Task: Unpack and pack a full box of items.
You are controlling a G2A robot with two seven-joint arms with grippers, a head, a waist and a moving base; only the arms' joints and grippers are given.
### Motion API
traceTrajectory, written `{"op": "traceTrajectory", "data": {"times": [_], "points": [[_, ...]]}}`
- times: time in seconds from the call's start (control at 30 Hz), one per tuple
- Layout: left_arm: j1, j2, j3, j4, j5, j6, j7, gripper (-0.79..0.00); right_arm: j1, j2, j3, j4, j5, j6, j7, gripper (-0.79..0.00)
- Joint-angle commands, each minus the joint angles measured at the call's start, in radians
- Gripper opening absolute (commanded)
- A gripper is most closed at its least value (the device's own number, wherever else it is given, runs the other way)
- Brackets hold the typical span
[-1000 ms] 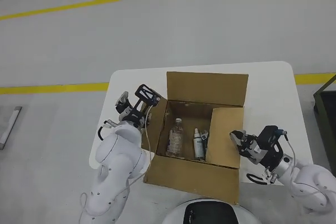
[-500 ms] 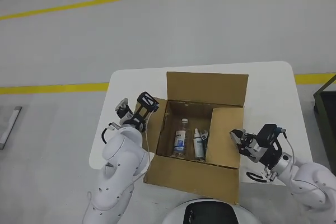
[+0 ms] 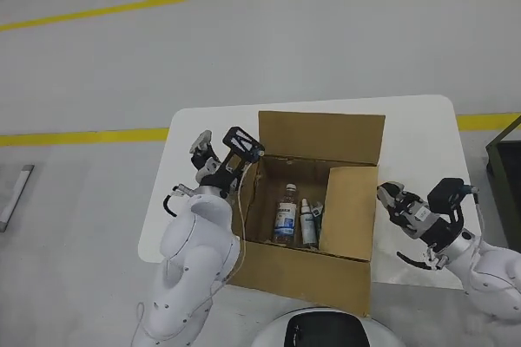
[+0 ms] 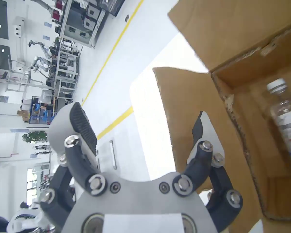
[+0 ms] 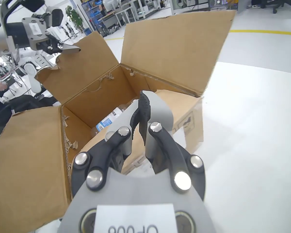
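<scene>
We find the cardboard box (image 3: 321, 134) open mid-tabletop (image 3: 421, 130); the clear bottle (image 3: 286, 212) lies on its floor, long axis near-to-far, cap toward the far wall; a small white bottle (image 3: 306, 223) lies parallel beside it; the right flap leans over the opening. Left gripper (image 3: 224, 147) above the left flap's edge, fingers apart; right gripper (image 3: 389, 198) beside the right flap, fingers together on nothing; bare tabletop beyond.
</scene>
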Motion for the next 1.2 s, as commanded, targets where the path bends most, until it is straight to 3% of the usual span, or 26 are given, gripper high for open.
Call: {"op": "traceTrajectory", "data": {"times": [0.0,0.13,0.33,0.6,0.97,1.17], "points": [[-0.009,-0.008,0.020,-0.015,-0.049,0.013,0.021,0.000,-0.007,0.001,0.024,0.000,0.011,0.011,-0.005,-0.785],[-0.017,-0.032,0.047,-0.024,-0.310,0.088,0.093,0.000,-0.026,0.002,0.075,0.012,0.038,0.032,-0.015,-0.785],[-0.049,-0.068,0.109,0.068,-0.706,0.135,0.166,0.000,-0.063,0.002,0.123,0.036,0.041,0.068,-0.036,-0.785],[-0.075,-0.098,0.161,0.234,-1.059,0.167,0.109,0.000,-0.111,-0.004,0.119,0.047,0.021,0.093,-0.059,-0.785],[-0.079,-0.098,0.164,0.257,-1.088,0.156,0.091,0.000,-0.134,-0.010,0.069,0.037,-0.038,0.093,-0.063,-0.785],[-0.023,-0.095,0.149,0.265,-1.107,0.211,0.113,0.000,-0.122,-0.013,0.029,0.042,-0.077,0.096,-0.062,-0.785]]}}
